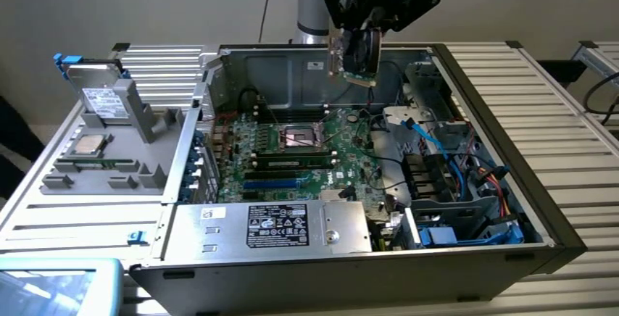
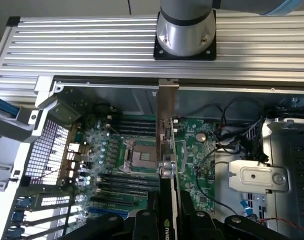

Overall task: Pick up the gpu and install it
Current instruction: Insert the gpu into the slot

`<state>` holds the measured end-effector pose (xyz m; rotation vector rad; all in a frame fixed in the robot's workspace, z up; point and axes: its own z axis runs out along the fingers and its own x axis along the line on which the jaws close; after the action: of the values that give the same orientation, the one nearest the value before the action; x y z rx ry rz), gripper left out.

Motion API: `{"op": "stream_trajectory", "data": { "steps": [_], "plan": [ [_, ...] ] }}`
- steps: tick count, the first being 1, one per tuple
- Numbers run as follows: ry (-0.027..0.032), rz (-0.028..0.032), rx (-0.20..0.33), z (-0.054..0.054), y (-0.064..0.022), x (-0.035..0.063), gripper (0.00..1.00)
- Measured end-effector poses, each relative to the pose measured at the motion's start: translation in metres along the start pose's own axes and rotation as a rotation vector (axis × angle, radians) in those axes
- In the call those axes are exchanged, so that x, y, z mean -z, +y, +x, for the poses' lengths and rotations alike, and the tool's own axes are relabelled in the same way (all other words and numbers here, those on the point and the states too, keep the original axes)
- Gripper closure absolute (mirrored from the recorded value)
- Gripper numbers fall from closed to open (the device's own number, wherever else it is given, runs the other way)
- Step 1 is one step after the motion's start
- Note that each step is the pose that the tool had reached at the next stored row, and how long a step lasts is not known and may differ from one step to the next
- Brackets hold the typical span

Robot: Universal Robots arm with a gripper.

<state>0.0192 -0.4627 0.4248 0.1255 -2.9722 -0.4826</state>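
One gpu (image 1: 360, 59) is being held clamped in the gripper (image 1: 367, 33), high over the motherboard (image 1: 338, 124). If it is being tilted, it may be bumped and broken.

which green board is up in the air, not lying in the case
The small graphics card, hanging edge-down in the gripper above the open case. The big motherboard lies flat inside the case.

Wrist view's edge cuts off gpu (image 2: 166, 145); power-supply label (image 1: 277, 225) unreadable.
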Motion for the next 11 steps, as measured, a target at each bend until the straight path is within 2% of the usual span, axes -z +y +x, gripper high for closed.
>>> {"op": "stream_trajectory", "data": {
  "steps": [4,6,7,11],
  "plan": [
    [0.0233,0.0071,0.069,-0.0001,-0.0004,-0.0011,0.71],
    [0.0339,0.0025,0.104,-0.0002,-0.0006,-0.0017,0.71],
    [0.0386,-0.0038,0.122,-0.0002,-0.0006,-0.0018,0.71],
    [0.0530,-0.0428,0.185,-0.0003,-0.0007,-0.0020,0.71]
  ]
}}
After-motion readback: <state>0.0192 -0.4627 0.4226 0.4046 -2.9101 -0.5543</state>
